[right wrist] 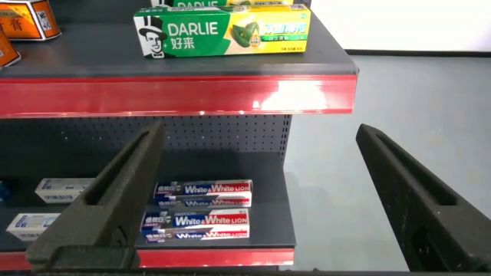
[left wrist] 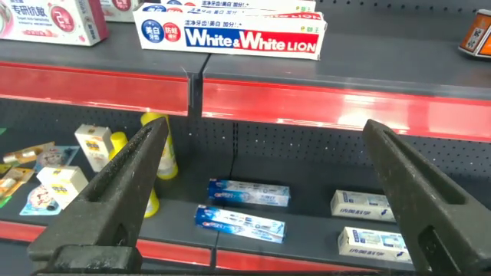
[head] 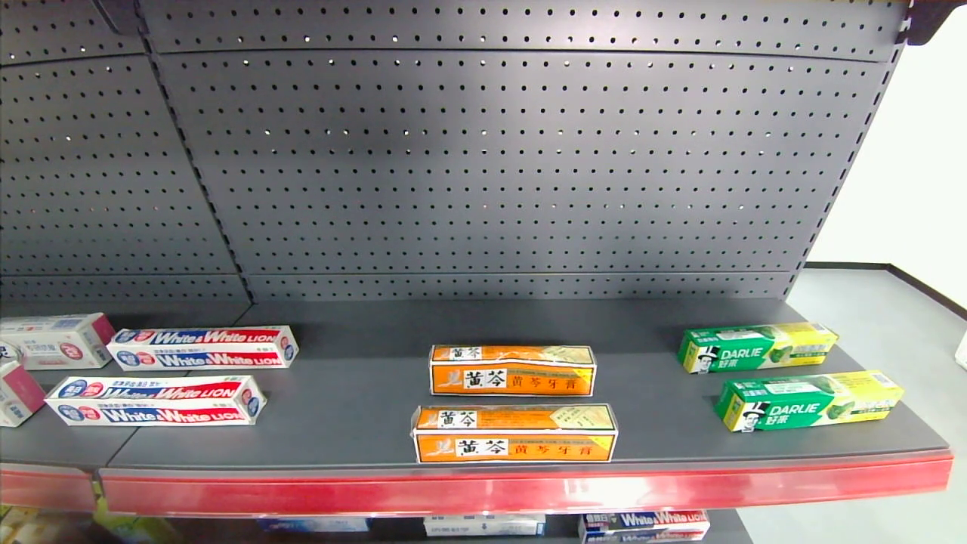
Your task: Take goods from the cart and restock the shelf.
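The grey shelf (head: 355, 393) with a red front strip (head: 529, 489) carries pairs of toothpaste boxes lying flat: white-and-red boxes (head: 202, 347) on the left, orange boxes (head: 512, 370) in the middle, green boxes (head: 757, 347) on the right. My left gripper (left wrist: 265, 126) is open and holds nothing, in front of and below the shelf edge under a white-and-red box (left wrist: 230, 34). My right gripper (right wrist: 259, 129) is open too, with nothing between its fingers, below the shelf's right end, where a green box (right wrist: 221, 32) lies.
Pink-and-white boxes (head: 53, 340) lie at the far left. The lower shelf holds blue boxes (left wrist: 249, 193), pale boxes (left wrist: 362, 203), yellow bottles (left wrist: 157, 153) and blue-and-white boxes (right wrist: 201, 192). Grey floor (right wrist: 399, 100) opens to the right of the shelving. A perforated back panel (head: 483, 166) rises behind.
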You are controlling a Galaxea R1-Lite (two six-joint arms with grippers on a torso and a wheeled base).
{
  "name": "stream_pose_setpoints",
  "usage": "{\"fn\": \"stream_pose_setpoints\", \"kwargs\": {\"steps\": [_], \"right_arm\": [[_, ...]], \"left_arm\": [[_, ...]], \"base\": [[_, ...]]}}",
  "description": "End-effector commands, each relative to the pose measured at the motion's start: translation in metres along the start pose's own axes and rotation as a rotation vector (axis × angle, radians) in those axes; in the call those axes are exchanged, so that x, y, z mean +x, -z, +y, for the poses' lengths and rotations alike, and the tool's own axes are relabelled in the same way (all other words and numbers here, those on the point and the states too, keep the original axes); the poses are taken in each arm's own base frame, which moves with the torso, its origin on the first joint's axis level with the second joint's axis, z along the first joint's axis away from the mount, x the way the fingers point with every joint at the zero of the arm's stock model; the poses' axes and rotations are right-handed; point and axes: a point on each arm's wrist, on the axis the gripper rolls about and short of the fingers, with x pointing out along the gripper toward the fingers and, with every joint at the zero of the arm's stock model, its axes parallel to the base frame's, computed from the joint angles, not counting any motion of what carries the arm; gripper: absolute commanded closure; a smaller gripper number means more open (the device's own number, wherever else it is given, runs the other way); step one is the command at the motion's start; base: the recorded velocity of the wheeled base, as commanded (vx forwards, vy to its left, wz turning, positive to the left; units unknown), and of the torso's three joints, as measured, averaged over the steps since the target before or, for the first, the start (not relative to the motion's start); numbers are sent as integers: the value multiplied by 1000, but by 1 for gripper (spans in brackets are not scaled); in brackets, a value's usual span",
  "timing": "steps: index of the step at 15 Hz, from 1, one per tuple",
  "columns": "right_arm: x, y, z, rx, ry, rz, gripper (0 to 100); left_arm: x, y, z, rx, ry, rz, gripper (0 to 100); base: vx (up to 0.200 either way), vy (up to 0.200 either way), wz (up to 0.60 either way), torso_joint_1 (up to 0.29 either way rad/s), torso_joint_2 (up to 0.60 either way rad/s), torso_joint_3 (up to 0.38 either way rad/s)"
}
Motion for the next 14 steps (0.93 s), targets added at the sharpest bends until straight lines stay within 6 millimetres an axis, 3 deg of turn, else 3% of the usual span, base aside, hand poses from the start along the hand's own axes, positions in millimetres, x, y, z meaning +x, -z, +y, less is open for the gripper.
{"fn": "stream_pose_setpoints", "kwargs": {"steps": [1,10,12,14], "right_arm": [[0,0,0,0,-1,1,0],[0,0,0,0,1,1,0],[0,0,0,0,-1,1,0],[0,0,0,0,1,1,0]], "left_arm": [[0,0,0,-1,0,-1,0],[0,0,0,-1,0,-1,0],[0,0,0,1,1,-1,0],[0,0,0,3,1,-1,0]], "base": [[0,0,0,0,0,0],[0,0,0,0,0,0],[-200,0,0,5,0,2],[0,0,0,0,0,0]]}}
